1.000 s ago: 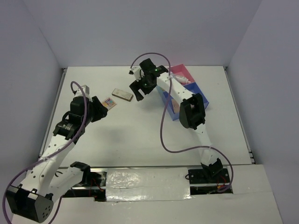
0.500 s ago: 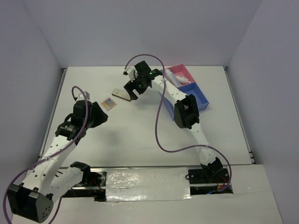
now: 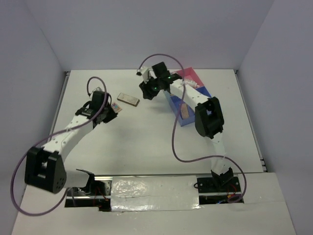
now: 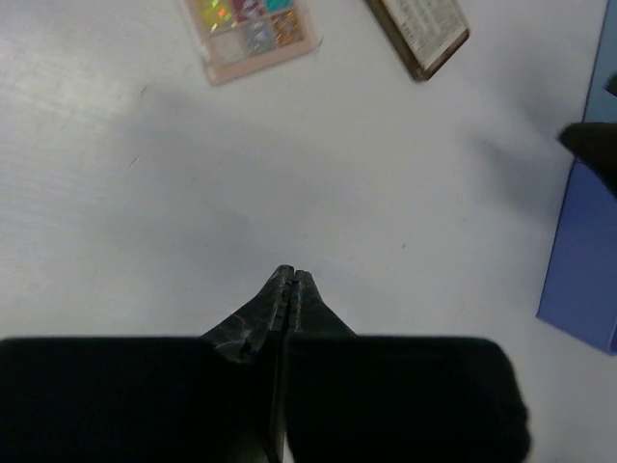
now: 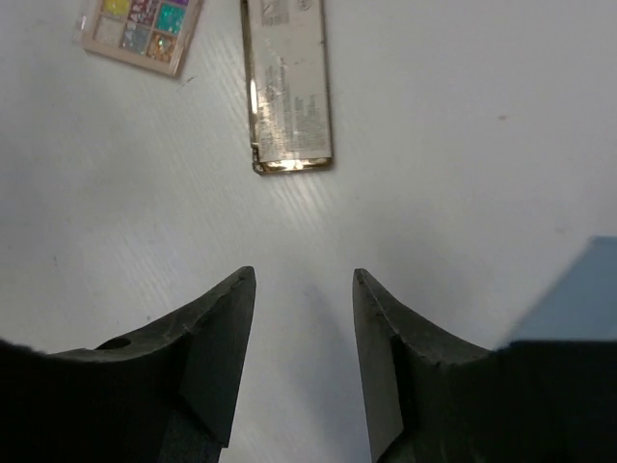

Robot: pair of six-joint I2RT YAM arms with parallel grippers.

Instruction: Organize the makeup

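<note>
White worktop, bare walls. Left hand, clenched empty, was brought nearer multicolour palette. Right hand, closing empty, was drawn back off brown-gold palette. Both palettes were left flat outside divided tray; sorting judged unfinished.

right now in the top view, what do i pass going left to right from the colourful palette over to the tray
multicolour palette → brown-gold palette → right gripper → blue-and-pink tray
</note>
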